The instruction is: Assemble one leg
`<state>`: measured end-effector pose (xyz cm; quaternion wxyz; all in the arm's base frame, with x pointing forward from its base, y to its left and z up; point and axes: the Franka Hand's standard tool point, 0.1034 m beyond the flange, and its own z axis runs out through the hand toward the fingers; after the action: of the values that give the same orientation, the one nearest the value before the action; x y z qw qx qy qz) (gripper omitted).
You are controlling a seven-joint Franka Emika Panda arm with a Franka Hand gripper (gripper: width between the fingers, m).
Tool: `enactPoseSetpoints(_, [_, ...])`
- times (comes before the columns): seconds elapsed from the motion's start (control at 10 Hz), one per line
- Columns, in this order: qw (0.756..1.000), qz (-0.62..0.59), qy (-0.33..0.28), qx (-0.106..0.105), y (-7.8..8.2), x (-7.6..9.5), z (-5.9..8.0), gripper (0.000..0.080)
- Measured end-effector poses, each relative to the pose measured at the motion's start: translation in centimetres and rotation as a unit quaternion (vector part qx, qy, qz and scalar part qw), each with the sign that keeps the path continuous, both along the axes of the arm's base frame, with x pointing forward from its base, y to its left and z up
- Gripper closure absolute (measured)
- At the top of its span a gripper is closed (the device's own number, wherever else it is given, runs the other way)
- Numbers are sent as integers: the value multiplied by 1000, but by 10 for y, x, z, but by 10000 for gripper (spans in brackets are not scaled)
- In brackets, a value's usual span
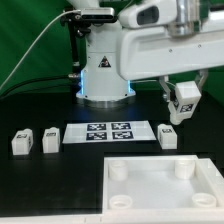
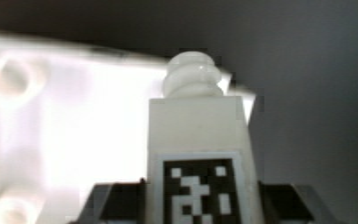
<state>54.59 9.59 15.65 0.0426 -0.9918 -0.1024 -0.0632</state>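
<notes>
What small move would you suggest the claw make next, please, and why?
Probably carry the claw over the panel's nearest corner socket, then lower it: the claw grips a leg aloft, seemingly beside the panel rather than above a socket.

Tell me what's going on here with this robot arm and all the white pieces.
The Franka arm's end effector is shut on one white leg and holds it in the air, threaded tip pointing away from the wrist camera. The white panel lies on the black table, and the corner sockets in view are empty. Three other legs lie loose on either side of the marker board.
</notes>
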Motion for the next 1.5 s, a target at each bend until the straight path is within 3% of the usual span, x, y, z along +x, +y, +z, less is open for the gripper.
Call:
enactPoseSetpoints(0.2, [996, -8, -84, 9, 0, 47, 40, 509])
enactPoseSetpoints(0.3, [991, -18, -134, 16, 5, 59, 55, 509])
enactPoseSetpoints(0.4, [980, -17, -195, 18, 1, 60, 54, 509])
enactPoseSetpoints(0.5, [976, -20, -215, 18, -2, 55, 47, 509])
enactPoseSetpoints(0.6, [964, -22, -265, 19, -5, 59, 53, 509])
enactPoseSetpoints(0.9, [965, -22, -262, 19, -5, 56, 44, 509])
enactPoseSetpoints(1.2, [965, -23, -261, 26, 2, 73, 12, 509])
enactPoseSetpoints(1.5, [965, -26, -259, 29, 5, 77, -29, 509])
